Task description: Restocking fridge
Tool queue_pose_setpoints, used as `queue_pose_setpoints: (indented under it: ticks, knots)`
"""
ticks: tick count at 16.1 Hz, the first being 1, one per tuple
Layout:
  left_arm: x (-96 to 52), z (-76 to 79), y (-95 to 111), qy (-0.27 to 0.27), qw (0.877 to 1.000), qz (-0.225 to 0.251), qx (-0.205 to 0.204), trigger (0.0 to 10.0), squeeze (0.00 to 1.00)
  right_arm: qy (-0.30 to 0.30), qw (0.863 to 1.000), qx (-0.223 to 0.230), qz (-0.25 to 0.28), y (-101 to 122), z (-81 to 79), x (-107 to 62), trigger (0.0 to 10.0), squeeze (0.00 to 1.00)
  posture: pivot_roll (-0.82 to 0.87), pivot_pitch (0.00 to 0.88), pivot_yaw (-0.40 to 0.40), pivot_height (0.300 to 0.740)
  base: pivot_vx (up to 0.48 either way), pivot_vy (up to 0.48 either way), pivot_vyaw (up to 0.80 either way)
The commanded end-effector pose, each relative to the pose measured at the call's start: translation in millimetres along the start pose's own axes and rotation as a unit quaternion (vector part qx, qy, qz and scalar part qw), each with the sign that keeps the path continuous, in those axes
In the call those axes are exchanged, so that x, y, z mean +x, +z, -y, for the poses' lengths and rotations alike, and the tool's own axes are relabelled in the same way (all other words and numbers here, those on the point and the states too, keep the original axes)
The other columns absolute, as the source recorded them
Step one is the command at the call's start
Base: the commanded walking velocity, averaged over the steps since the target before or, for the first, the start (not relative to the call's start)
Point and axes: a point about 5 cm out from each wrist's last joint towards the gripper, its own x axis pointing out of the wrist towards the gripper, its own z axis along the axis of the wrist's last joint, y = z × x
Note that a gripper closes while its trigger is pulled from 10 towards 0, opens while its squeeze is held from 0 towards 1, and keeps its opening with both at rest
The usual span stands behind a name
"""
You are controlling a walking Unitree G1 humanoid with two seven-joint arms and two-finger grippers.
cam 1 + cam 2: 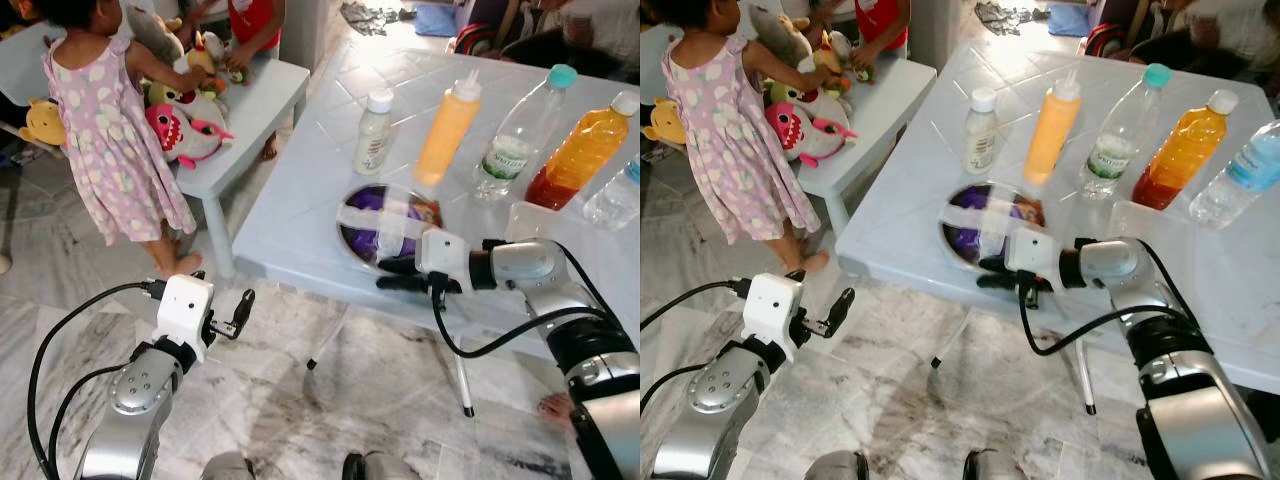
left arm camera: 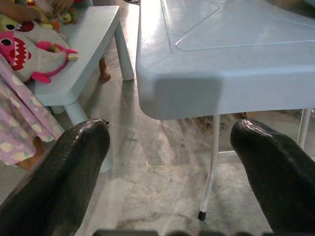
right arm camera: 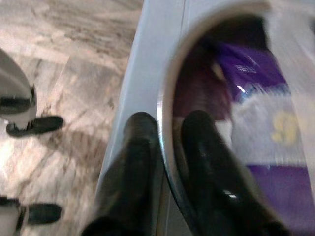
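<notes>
A round steel bowl (image 1: pixel 385 222) covered with clear wrap, purple packaging inside, sits near the front edge of the light-blue table (image 1: pixel 290 225). My right gripper (image 1: pixel 395 274) is open around the bowl's near rim. In the right wrist view, one finger lies inside the rim (image 3: pixel 165 98) and the other outside it. Behind the bowl stand a small white bottle (image 1: pixel 373 133), an orange squeeze bottle (image 1: pixel 446 135), a clear bottle with a teal cap (image 1: pixel 515 135) and a bottle of orange liquid (image 1: pixel 583 152). My left gripper (image 1: pixel 243 312) hangs open below the table's left corner, holding nothing.
A person in a pink dotted dress (image 1: pixel 105 140) stands at a low table (image 1: pixel 255 110) piled with plush toys, left of the big table. A clear tub (image 1: pixel 530 220) and another water bottle (image 1: pixel 618 195) sit at the right. Marble floor lies in front.
</notes>
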Motion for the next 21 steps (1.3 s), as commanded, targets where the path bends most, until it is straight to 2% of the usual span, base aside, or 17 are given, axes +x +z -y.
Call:
queue_pose_setpoints:
  ticks: [1,2,3,4,8,9,10,16,21]
  knots:
    - [-1.7,1.8,-5,0.001,1.0,-0.013,0.0,10.0,0.0,0.013,0.999,0.004,-0.031,-8,-4.9,-0.2,10.0,1.0,0.08,0.107,-0.026,0.74,0.0,0.0,0.0]
    - [-1.8,2.5,-6,0.0,1.0,-0.014,0.0,10.0,0.0,0.004,0.999,0.01,-0.041,-10,-3.7,0.0,10.0,0.15,0.09,0.108,-0.027,0.74,0.0,0.0,0.0]
    - [-1.8,2.6,-6,0.0,1.0,-0.014,0.0,10.0,0.0,-0.002,0.999,0.012,-0.042,-10,-2.9,0.4,10.0,0.15,0.09,0.108,-0.027,0.74,0.0,0.0,0.0]
    - [-1.5,1.1,-6,0.001,1.0,-0.016,0.0,10.0,0.0,-0.015,0.998,0.015,-0.052,-11,-0.2,2.7,10.0,0.0,0.09,0.11,-0.026,0.74,0.0,0.0,0.0]
    - [-1.0,0.3,-7,0.001,1.0,-0.019,0.0,10.0,0.0,-0.034,0.997,-0.017,-0.06,-6,8.1,4.9,10.0,0.0,0.09,0.109,-0.027,0.74,0.0,0.0,0.0]
    - [0.1,0.6,-7,0.001,1.0,-0.019,0.0,10.0,0.0,-0.035,0.997,-0.023,-0.063,-5,10.5,5.0,6.5,0.0,0.08,0.108,-0.029,0.74,0.0,0.0,0.0]
    - [0.5,1.1,-7,0.001,1.0,-0.019,-0.001,10.0,0.0,-0.033,0.997,-0.028,-0.065,-5,11.1,5.2,0.0,0.0,0.08,0.107,-0.031,0.74,0.0,0.0,0.0]
    - [-1.1,2.8,-10,0.006,1.0,-0.022,-0.012,10.0,0.0,-0.01,0.997,-0.032,-0.07,-10,3.1,7.6,0.0,0.0,0.08,0.096,-0.033,0.74,0.0,0.0,0.0]
    - [2.6,-4.7,-15,0.048,0.997,-0.036,-0.047,10.0,0.0,-0.001,0.996,-0.062,-0.066,-12,-5.1,10.3,0.0,0.0,0.06,0.063,-0.022,0.74,0.0,0.0,0.0]
